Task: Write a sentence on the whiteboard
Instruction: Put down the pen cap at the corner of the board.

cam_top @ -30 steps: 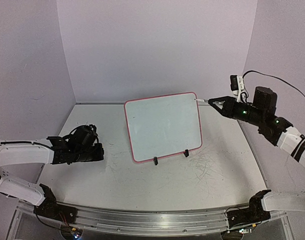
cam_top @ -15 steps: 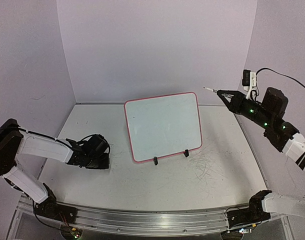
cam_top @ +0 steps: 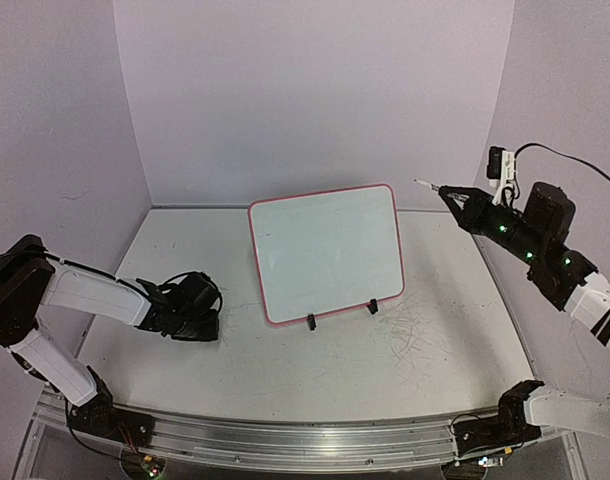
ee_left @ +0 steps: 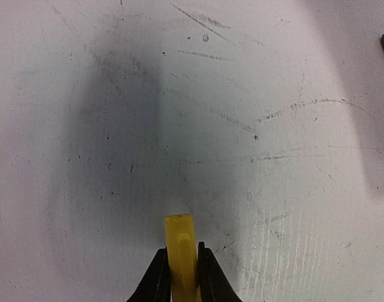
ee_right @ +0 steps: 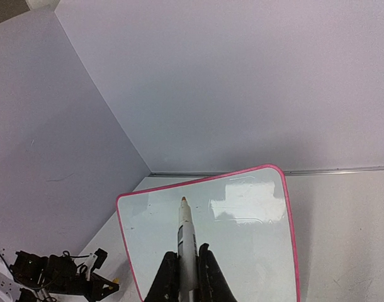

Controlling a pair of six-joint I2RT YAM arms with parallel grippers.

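Observation:
The whiteboard [cam_top: 325,255] stands tilted on its black wire stand [cam_top: 310,322] at the table's middle, with a pink-red rim. Its face looks blank; no yellow sentence shows on it. It also shows in the right wrist view [ee_right: 242,251]. My right gripper [cam_top: 457,197] is raised to the right of the board's upper right corner, apart from it. It is shut on a white marker [ee_right: 186,226] whose orange tip points toward the board. My left gripper [cam_top: 207,322] is low over the table, left of the board. It is shut on a yellow marker cap [ee_left: 179,229].
Grey scratch marks [cam_top: 415,330] cover the tabletop in front of the board's right side, and the left wrist view shows more scuffs [ee_left: 293,107]. Lilac walls close the back and both sides. A metal rail [cam_top: 285,440] runs along the near edge.
My right gripper with the marker has lifted up and back to the right, away from the board's upper right corner. My left gripper has dropped and moved slightly toward the board.

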